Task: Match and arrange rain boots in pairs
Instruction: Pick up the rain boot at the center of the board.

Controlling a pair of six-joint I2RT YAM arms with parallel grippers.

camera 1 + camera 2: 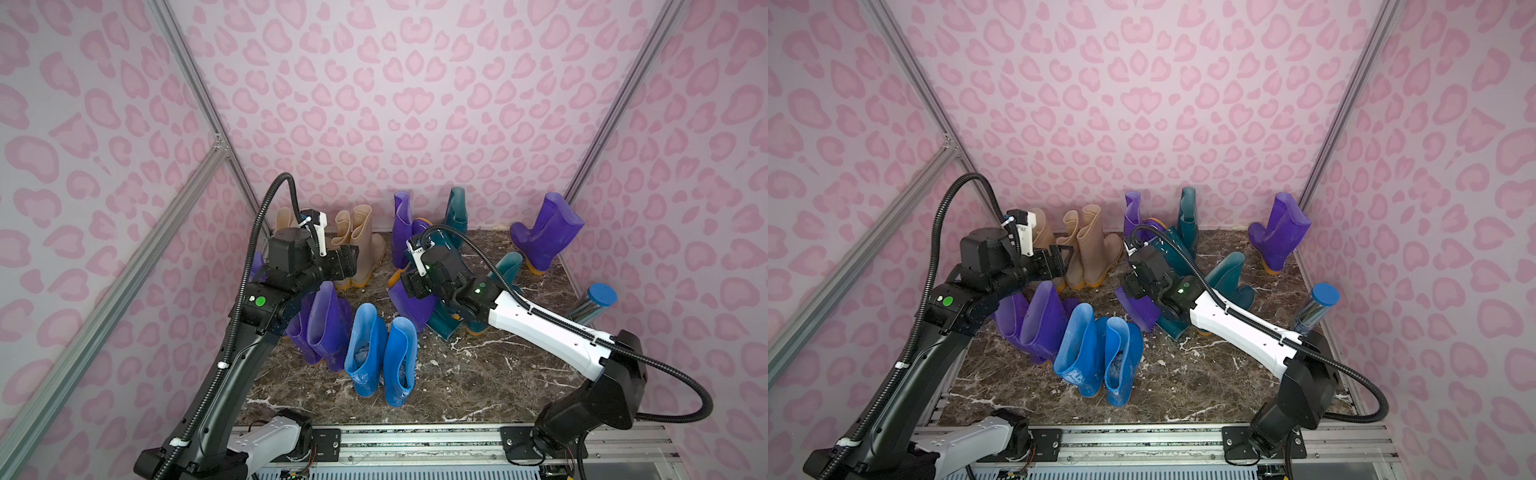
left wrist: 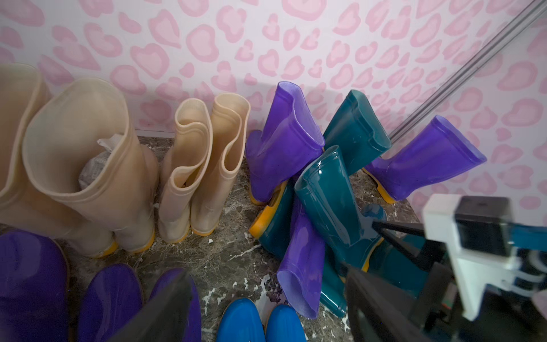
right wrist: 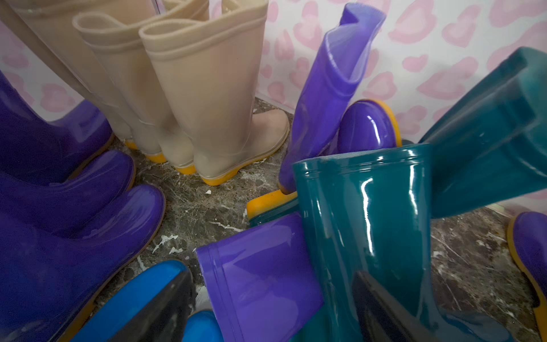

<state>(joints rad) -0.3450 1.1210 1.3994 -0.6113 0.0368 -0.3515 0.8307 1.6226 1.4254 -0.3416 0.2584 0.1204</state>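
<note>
The rain boots stand and lie on the dark marble floor [image 1: 478,374] between the two arms. At the front is an upright bright blue pair [image 1: 365,345] with something crumpled down in the shafts. Just beside it, under the left arm, are upright purple boots [image 1: 326,320]. Along the back wall stand beige boots [image 1: 361,245], and the near beige boot [image 2: 88,142] has crumpled paper [image 2: 97,160] inside its shaft. To their right is a tangled heap: a fallen purple boot [image 3: 260,278] lies against a leaning teal boot [image 3: 364,222], with more teal and purple ones behind. One purple boot [image 1: 544,232] stands alone in the back right corner. The right gripper [image 1: 407,286] hangs over the heap with jaws wide apart, the purple cuff and teal shaft between them; contact cannot be told. The left gripper [image 1: 351,259] is spread open near the beige boots, gripping nothing. A shiny cylinder with blue cap [image 1: 594,303] stands by the right wall.
</note>
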